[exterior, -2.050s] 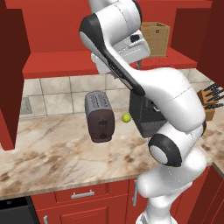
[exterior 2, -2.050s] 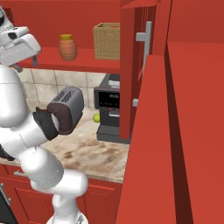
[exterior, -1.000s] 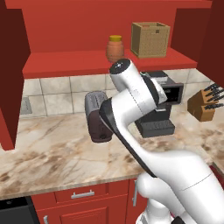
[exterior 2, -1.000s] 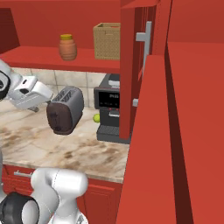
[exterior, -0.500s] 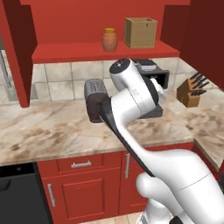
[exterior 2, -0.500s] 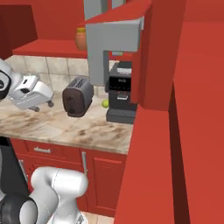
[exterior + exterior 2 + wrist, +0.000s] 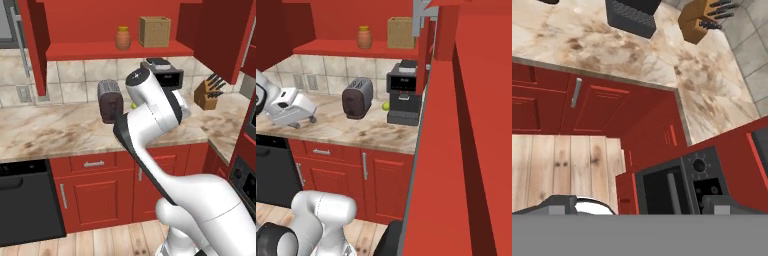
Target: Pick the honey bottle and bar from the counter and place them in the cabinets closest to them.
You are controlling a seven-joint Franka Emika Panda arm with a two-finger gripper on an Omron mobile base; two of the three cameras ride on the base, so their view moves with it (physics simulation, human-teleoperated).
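Observation:
The honey bottle (image 7: 123, 38) (image 7: 364, 37), squat and orange-brown with a yellow cap, stands on the red inner shelf of the open wall cabinets (image 7: 100, 50) (image 7: 331, 47), beside a tan box (image 7: 154, 31). My gripper (image 7: 304, 120) (image 7: 642, 206) hangs over the floor in front of the beige marble counter (image 7: 50, 132) (image 7: 356, 131), well below the shelf. It is open, its tips far apart with nothing between them. In the hand view it looks down at the counter's corner (image 7: 612, 55) and the floor. The bar is out of view.
A dark toaster (image 7: 110, 101) (image 7: 357, 97), a black coffee machine (image 7: 162, 75) (image 7: 403, 95) and a knife block (image 7: 209, 92) (image 7: 704, 17) stand on the counter. A small green fruit (image 7: 385, 106) lies between toaster and machine. Red base cupboards (image 7: 587, 100), a black dishwasher (image 7: 25, 200) and an oven (image 7: 702, 177) are below.
The base has backed away from the counter, so both base views show more floor and cupboards. My arm came down from the shelf and folded low. The honey bottle stayed on the shelf.

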